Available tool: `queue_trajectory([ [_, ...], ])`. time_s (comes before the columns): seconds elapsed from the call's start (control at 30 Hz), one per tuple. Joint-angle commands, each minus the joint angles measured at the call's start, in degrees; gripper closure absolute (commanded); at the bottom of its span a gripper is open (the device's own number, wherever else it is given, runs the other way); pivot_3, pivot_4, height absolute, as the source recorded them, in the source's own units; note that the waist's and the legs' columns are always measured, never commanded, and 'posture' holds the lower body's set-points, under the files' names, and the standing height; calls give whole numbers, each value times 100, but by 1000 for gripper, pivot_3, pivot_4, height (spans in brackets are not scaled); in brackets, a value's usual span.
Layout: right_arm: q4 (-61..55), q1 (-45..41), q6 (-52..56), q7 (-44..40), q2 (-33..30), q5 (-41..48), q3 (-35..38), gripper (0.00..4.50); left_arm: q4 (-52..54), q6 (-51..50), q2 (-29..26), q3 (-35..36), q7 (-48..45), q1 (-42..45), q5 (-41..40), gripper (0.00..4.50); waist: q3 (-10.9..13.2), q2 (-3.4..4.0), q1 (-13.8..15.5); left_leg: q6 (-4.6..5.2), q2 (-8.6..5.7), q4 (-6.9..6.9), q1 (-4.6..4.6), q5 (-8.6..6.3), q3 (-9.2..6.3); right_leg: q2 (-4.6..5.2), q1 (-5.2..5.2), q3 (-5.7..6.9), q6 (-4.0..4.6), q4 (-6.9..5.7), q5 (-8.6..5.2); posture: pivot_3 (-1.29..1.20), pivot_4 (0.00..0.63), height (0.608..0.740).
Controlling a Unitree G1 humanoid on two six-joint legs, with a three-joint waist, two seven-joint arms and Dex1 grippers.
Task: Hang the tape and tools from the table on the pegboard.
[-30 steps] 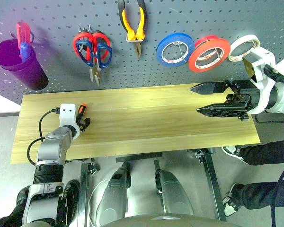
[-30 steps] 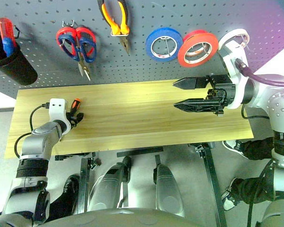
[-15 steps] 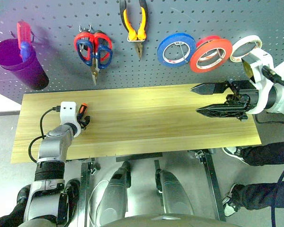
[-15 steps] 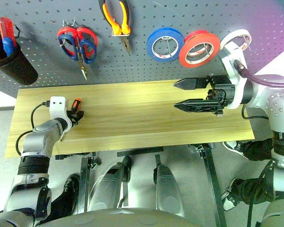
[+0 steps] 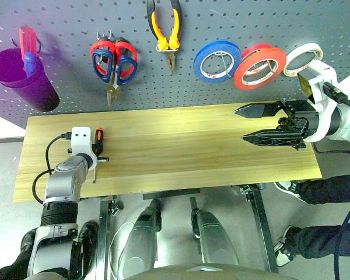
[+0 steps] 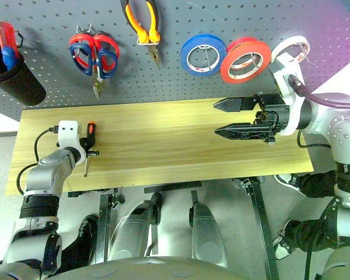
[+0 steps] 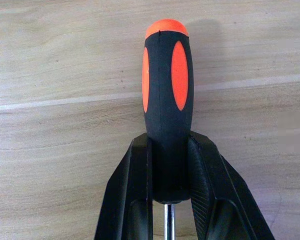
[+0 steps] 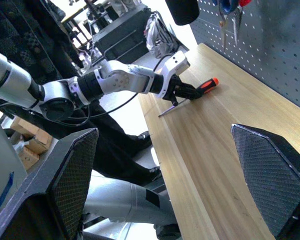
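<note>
— Where is the screwdriver [image 7: 167, 105]?
— At the left end of the table [image 5: 181, 146], clamped by its handle in the left gripper [image 7: 170, 165].
— Lifted?
— Hard to say; seemingly not.
— The right gripper [image 5: 262, 123]?
— Spread wide, holding nothing, above the table's right end.

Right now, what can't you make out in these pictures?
- The screwdriver shaft: cut off by the bottom edge in the left wrist view, running between the left hand's fingers.
- Whether the handle is lifted off the table: the head views can't settle it.
- Contents of the cup on the pegboard: its rim hides all but the tops.
</note>
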State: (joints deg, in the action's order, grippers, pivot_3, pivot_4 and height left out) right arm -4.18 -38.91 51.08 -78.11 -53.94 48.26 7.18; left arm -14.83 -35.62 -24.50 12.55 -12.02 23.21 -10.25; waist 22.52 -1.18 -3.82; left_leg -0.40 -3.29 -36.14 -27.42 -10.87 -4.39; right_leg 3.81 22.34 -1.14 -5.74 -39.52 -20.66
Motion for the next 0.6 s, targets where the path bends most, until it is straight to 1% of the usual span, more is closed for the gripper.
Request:
queue_trajectory([
  [0.03, -180, -24, 42, -51, -44, 181, 158, 0, 72, -105, 62, -47, 52, -188, 59, 3920, 0, 0, 0, 0, 0, 0, 0, 0, 0, 0, 0, 0, 0, 0, 0, -89, 414, 740],
  [0.1, -188, -25, 29, -51, -25, 183, 143, 0, 142, -155, 67, -31, 67, -179, 44, 3920, 0, 0, 1, 0, 0, 0, 0, 0, 0, 0, 0, 1, 0, 0, 0, -85, 406, 740],
  [0.2, -119, -73, -75, -55, 42, 123, 119, 0, 498, -352, 140, 38, 81, -173, -92, 3920, -1, 1, 4, -1, 0, -1, 0, 0, 0, 0, 0, 3, 0, 0, 0, -78, 379, 740],
  [0.33, -46, -116, -205, -72, 114, 37, 83, 0, 931, -657, 189, 138, 157, -177, -177, 3920, -1, 0, 31, -9, -1, -2, 0, 5, -1, -1, 1, 11, -2, -2, 1, -68, 360, 740],
  [0.6, 205, -261, -430, -156, 190, -96, 31, 0, 1795, -1205, 232, 245, 315, -442, -311, 3920, -4, -1, 99, -41, -2, -1, -1, 25, -1, -2, 5, 18, -6, -5, 3, -47, 328, 740],
])
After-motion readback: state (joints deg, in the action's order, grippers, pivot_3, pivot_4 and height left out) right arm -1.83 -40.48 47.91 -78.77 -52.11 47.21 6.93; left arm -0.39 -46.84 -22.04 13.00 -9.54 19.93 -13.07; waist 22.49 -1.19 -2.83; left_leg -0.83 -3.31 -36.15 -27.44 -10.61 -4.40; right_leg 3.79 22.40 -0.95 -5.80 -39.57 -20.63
